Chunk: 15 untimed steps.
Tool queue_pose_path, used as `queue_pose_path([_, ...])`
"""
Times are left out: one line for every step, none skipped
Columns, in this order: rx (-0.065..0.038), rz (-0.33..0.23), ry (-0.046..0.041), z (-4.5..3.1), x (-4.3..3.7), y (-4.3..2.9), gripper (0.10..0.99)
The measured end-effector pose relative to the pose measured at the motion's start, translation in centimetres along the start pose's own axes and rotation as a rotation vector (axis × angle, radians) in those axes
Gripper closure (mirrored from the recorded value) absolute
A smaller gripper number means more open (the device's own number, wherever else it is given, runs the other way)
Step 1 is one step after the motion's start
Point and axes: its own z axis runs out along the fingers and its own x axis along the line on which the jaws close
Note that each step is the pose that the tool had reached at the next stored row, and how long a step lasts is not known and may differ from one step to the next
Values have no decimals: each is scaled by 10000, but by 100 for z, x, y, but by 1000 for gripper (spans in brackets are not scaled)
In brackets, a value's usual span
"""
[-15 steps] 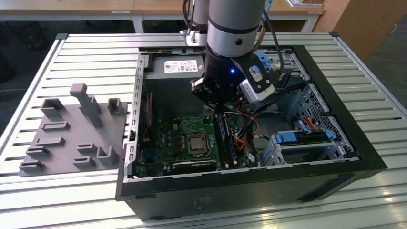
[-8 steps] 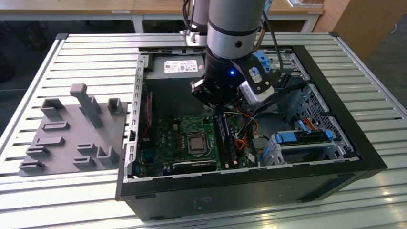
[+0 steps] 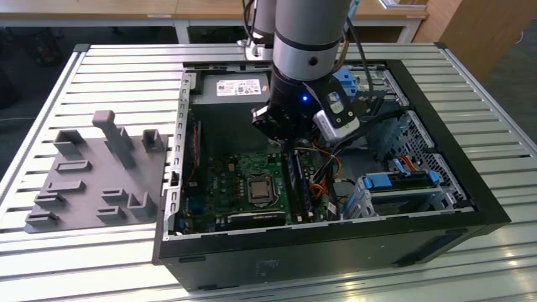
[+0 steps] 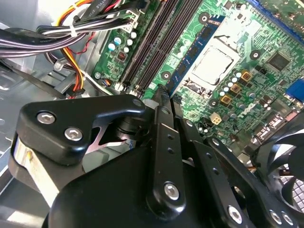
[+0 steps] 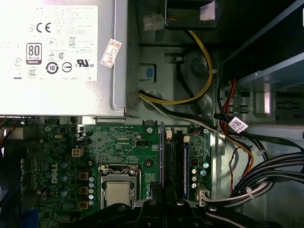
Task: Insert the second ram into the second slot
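Second wrist view shows the second ram dark blue, chip-studded.

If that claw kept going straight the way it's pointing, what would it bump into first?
Probably the black memory slots on the green motherboard, just ahead of the gripper; depth is hard to judge.

Your arm standing near vertical, wrist turned straight down, your gripper hanging low beneath it, its black linkage close up in both wrist views.
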Motion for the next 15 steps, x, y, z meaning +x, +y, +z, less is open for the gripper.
queue_pose_path([1,0,0,11,0,-1,949])
queue_pose_path([2,2,1,24,0,-1,949])
queue_pose_path([1,2,0,41,0,-2,949])
queue_pose_path([1,1,0,61,0,-3,949])
queue_pose_path([3,1,0,78,-2,-3,949])
queue_pose_path([3,1,0,96,-3,-4,949])
queue_pose_path([3,1,0,111,-4,-4,949])
queue_pose_path([3,1,1,123,-6,-5,949])
queue_pose_path([4,1,1,132,-8,-5,949])
queue_pose_path([4,1,1,139,-9,-6,949])
queue_pose_path([4,2,1,145,-11,-6,949])
queue_pose_path([6,0,1,147,-16,-6,949])
queue_pose_path([7,1,2,149,-18,-6,949])
queue_pose_path([8,2,1,152,-19,-6,949])
queue_pose_path([10,3,1,155,-19,-6,949])
